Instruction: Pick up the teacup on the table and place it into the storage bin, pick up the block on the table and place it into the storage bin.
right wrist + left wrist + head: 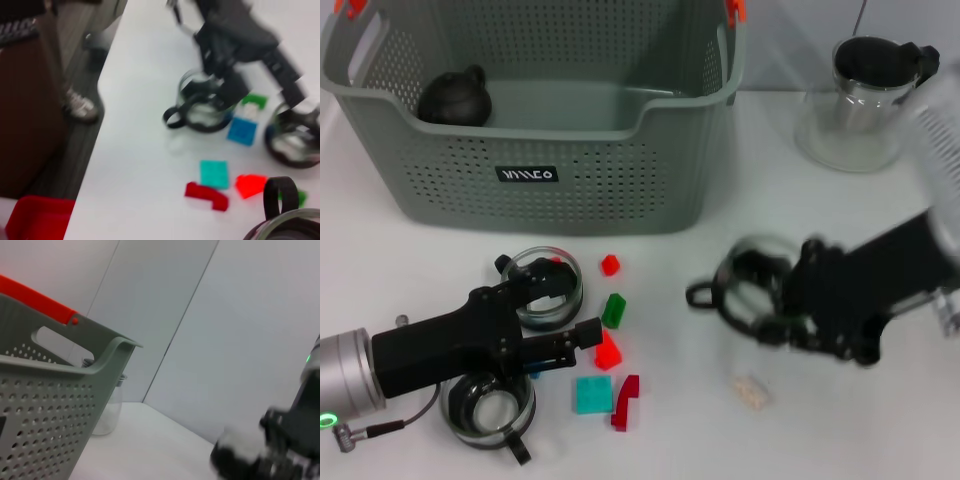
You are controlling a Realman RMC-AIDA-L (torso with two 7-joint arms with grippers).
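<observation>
White table (880,420), right end effector (760,300) clamped on glass teacup (745,290), storage bin (550,120) well apart.

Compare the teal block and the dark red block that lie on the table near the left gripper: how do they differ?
The teal block is a flat square; the dark red block is narrow with a hooked end. The teal block lies closer to the left gripper; the dark red block lies on its far side, toward the right arm. Their colours differ: teal and dark red. Both rest on the white table, outside the storage bin.
</observation>
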